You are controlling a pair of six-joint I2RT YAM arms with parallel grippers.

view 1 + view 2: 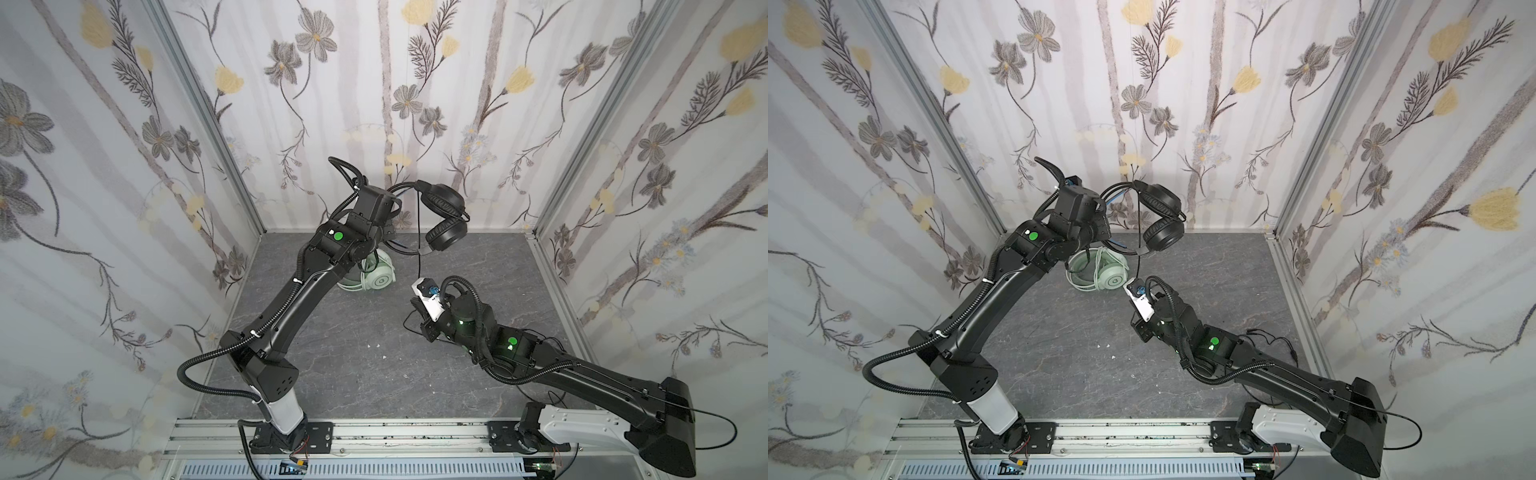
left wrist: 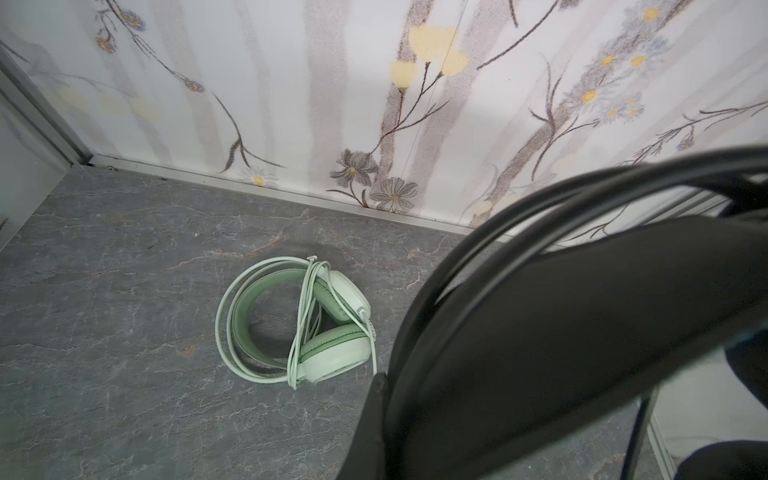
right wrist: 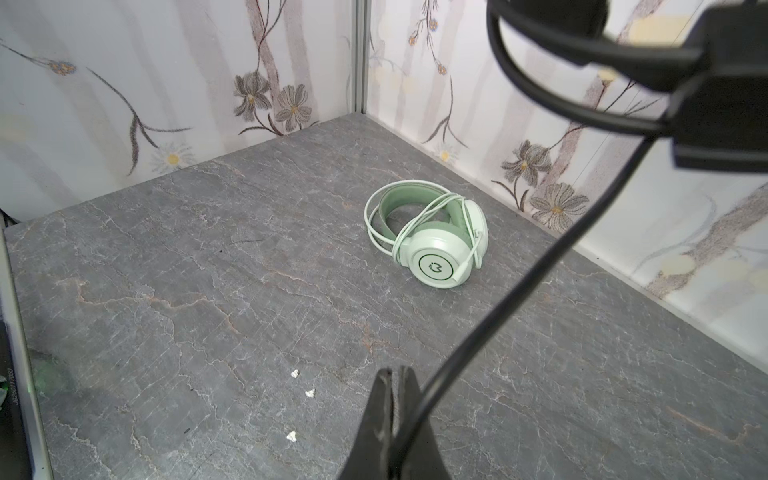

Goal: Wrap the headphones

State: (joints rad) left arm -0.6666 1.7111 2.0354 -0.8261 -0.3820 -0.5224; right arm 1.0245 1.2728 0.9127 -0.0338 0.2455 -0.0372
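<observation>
The black headphones (image 1: 444,216) (image 1: 1162,220) hang in the air near the back wall. My left gripper (image 2: 384,395) is shut on their black headband (image 2: 582,316), which fills much of the left wrist view and hides one finger. Their thin black cable (image 1: 419,253) (image 3: 519,291) drops straight down to my right gripper (image 3: 395,372) (image 1: 417,283), which is shut on it above the table's middle. The mint green headphones (image 1: 380,280) (image 1: 1100,270) (image 2: 299,324) (image 3: 432,237) lie on the grey table, whitish cable looped round them, partly under my left arm in both top views.
Flowered walls close in the grey stone-look table (image 1: 332,374) at the back and both sides. Small white scraps (image 3: 309,392) (image 1: 378,345) lie near the middle. The rest of the black cable (image 1: 1279,343) trails on the table behind my right arm. A metal rail (image 1: 374,436) runs along the front.
</observation>
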